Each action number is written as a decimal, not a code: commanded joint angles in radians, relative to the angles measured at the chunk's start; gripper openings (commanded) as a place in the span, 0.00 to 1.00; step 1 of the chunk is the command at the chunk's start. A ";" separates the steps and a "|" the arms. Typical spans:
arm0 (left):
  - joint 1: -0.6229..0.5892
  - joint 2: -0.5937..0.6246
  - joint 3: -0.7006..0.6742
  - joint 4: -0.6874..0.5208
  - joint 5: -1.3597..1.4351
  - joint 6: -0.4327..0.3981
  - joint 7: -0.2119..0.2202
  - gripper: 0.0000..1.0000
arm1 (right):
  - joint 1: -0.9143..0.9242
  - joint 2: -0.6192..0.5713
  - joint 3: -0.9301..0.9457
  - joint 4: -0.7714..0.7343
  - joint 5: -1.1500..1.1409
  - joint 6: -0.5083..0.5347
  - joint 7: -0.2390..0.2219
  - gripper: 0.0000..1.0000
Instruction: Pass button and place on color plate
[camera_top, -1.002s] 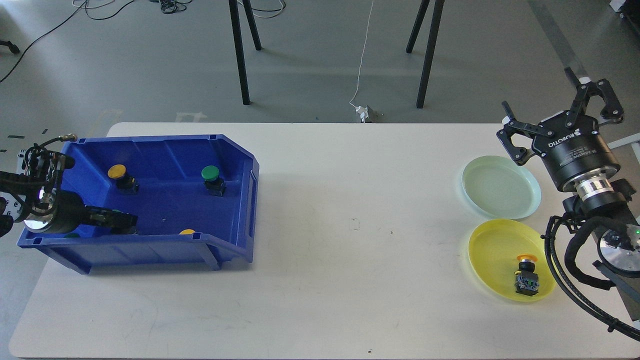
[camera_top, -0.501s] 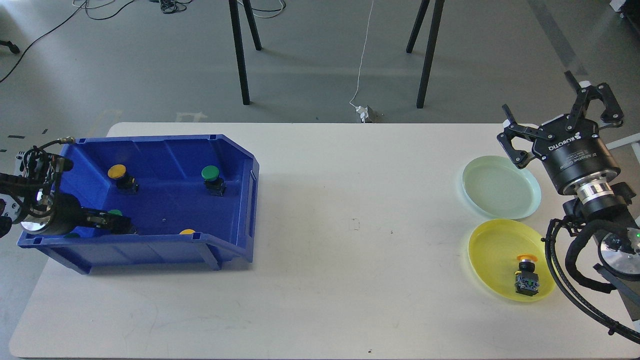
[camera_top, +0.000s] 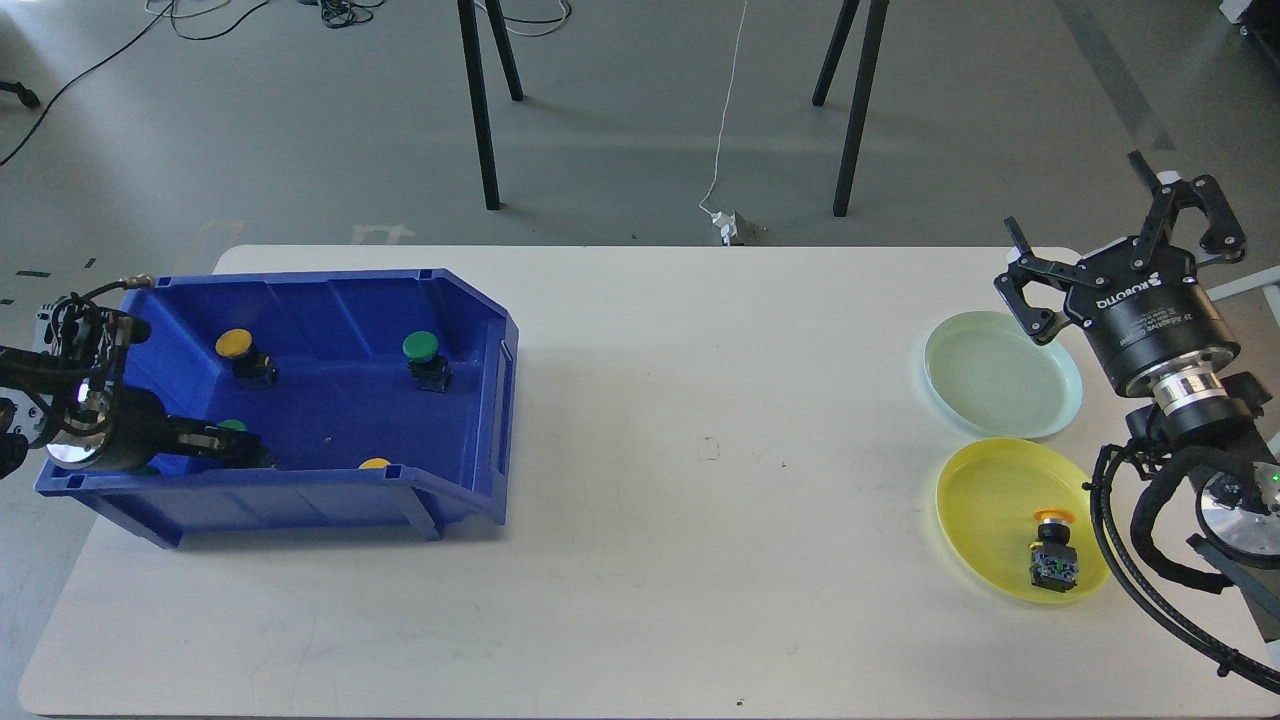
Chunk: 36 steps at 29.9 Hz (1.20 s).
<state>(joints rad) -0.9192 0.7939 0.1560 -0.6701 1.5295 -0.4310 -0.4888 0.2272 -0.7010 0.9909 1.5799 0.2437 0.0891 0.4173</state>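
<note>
A robot's left gripper (camera_top: 240, 452) reaches low into the blue bin (camera_top: 480, 330) at the left of the frame, its tip beside a green-capped button (camera_top: 232, 426) near the bin's front wall. Compared with a second ago the arm has drawn back slightly toward the left edge, uncovering that green cap, which was hidden under the fingers then; over the last half second it has barely shifted. The likely reading is that the gripper is settling on this button for a pick, and the handover has not begun. Whether the fingers are apart or closed on it cannot be told: they are dark and seen end-on.

Two more buttons stand upright in the bin's far half, one yellow (camera_top: 234, 344) and one green (camera_top: 421, 347), caps facing up, dark bodies below. Another yellow cap (camera_top: 375, 463) peeks over the front wall.

At the right of the frame the right gripper (camera_top: 1120, 250) hangs with fingers spread wide and empty, above the pale green plate (camera_top: 1000, 400). It has edged slightly down the frame. Below it, the yellow plate (camera_top: 980, 500) already holds an orange-capped button (camera_top: 1053, 548) lying on its side, long axis running up and down the frame, cap toward the top.
</note>
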 joint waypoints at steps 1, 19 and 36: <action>-0.035 0.034 -0.010 -0.043 -0.006 -0.003 0.000 0.06 | 0.000 0.000 0.000 0.000 0.000 0.000 0.000 0.99; -0.153 0.220 -0.418 -0.657 -0.737 -0.058 0.000 0.06 | -0.005 -0.008 -0.012 0.002 -0.159 0.003 0.001 0.99; -0.033 -0.242 -0.421 -0.522 -0.940 -0.058 0.000 0.06 | 0.499 0.014 -0.584 0.003 -0.547 -0.057 0.071 0.99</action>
<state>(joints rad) -0.9599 0.5545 -0.2603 -1.1995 0.6030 -0.4887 -0.4886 0.5944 -0.7058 0.5425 1.5880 -0.3118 0.0361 0.4623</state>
